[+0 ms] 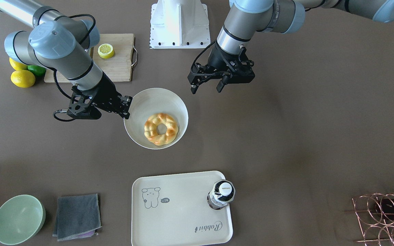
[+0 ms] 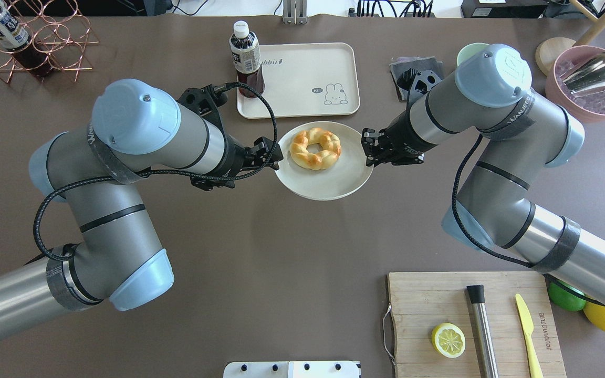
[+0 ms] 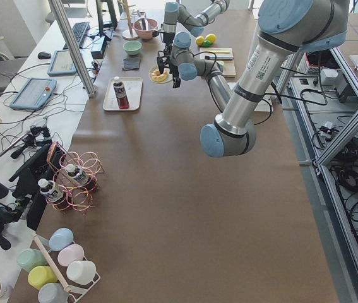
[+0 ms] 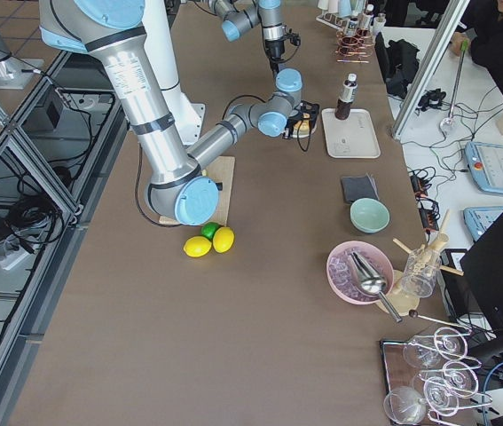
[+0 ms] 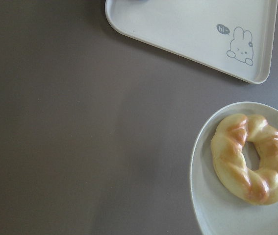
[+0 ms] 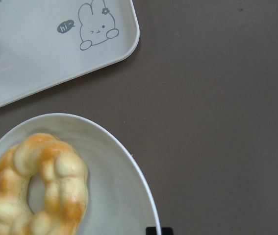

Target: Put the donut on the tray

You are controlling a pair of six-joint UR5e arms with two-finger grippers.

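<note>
Donut (image 1: 161, 129) sits in the white bowl (image 1: 149, 102), directly between the two grippers. It lies flat with the hole facing up. The ring is near round, so there is no clear long axis; the twist ridges run around the ring.

Left gripper (image 1: 206, 89): fingers spread, holding nothing. It hangs just off the bowl rim, with the donut ahead of its fingertips and slightly below.

Right gripper (image 1: 127, 107): fingers nearly closed, bowl rim pinched. Its tips are right at the opposite side of the bowl rim. The donut lies just past that rim from the tips.

Tray (image 1: 183, 218) is on the far side of the bowl from both grippers, away from the robot base, apart from the bowl. Its long axis runs parallel to the line between the grippers. The bunny drawing (image 1: 150, 197) is at the end nearer the right gripper. A dark bottle (image 1: 221, 193) stands upright on the tray, in the corner nearest the left gripper. The rest of the tray surface is bare.
</note>
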